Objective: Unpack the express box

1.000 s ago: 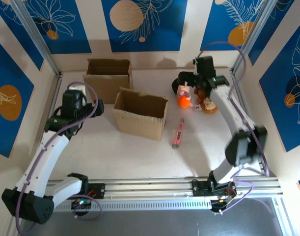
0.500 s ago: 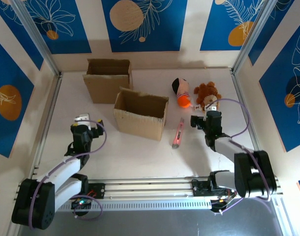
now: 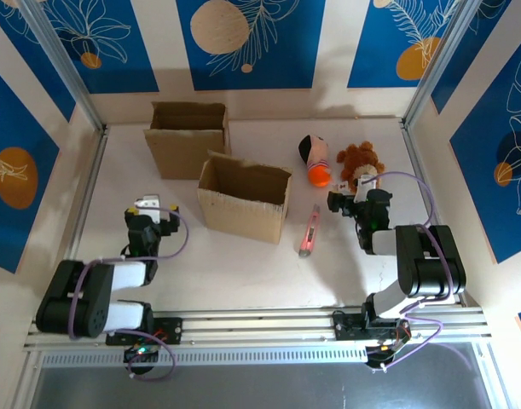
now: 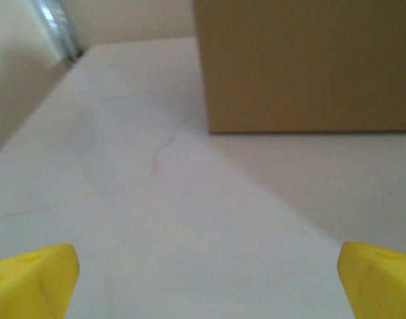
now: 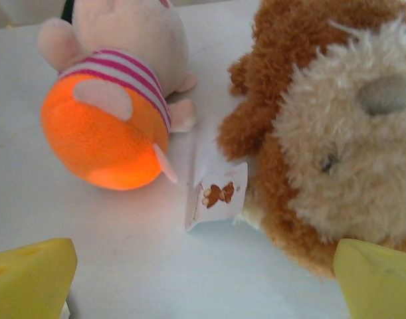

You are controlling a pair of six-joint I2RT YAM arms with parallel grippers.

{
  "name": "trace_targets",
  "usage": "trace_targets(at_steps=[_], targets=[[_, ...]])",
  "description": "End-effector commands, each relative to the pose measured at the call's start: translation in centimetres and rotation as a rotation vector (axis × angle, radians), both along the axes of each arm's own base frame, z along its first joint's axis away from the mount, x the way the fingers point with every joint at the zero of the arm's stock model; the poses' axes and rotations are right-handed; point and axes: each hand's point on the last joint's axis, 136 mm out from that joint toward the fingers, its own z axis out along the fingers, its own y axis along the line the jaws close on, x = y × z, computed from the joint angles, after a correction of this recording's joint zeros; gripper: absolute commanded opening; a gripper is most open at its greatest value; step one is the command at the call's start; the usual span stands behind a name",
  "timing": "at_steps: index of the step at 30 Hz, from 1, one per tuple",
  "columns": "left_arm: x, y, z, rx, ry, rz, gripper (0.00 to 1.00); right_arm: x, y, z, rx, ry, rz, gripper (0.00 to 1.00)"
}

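Evidently unpacked: orange striped plush toy (image 5: 113,113) and brown furry plush lion (image 5: 335,126) lie right of open brown cardboard box (image 3: 243,213); left fingers (image 4: 30,279) and right fingers (image 5: 30,276) spread wide, empty.

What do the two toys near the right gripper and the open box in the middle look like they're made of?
The brown toy looks like shaggy plush, its fur long and tufted. The orange toy looks like smoother short-pile fabric, with a striped cloth band. The open box looks like matte brown cardboard, probably corrugated, with a ragged edge.
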Motion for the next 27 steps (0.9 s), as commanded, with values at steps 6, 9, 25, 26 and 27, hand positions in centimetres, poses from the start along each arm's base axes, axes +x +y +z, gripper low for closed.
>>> trace_targets(at_steps=[6,9,25,26,27], targets=[[4.6,-1.2,0.6,-0.005,-0.039,-0.078,1.00,0.6,0.8,1.4,0.034,-0.039,0.045,0.99],[4.8,-0.2,0.3,-0.010,-0.008,-0.019,1.00,0.7,0.8,1.4,0.025,-0.040,0.040,0.99],[5.4,-2.3,-0.1,-0.026,0.026,-0.161,1.00,0.7,1.0,1.4,0.001,-0.040,0.034,0.99],[5.4,-2.2,0.0,-0.025,0.025,-0.160,1.00,0.7,1.0,1.4,0.001,-0.039,0.033,0.99],[5.3,-2.3,-0.1,-0.025,0.025,-0.161,1.00,0.7,1.0,1.4,0.000,-0.041,0.033,0.99]])
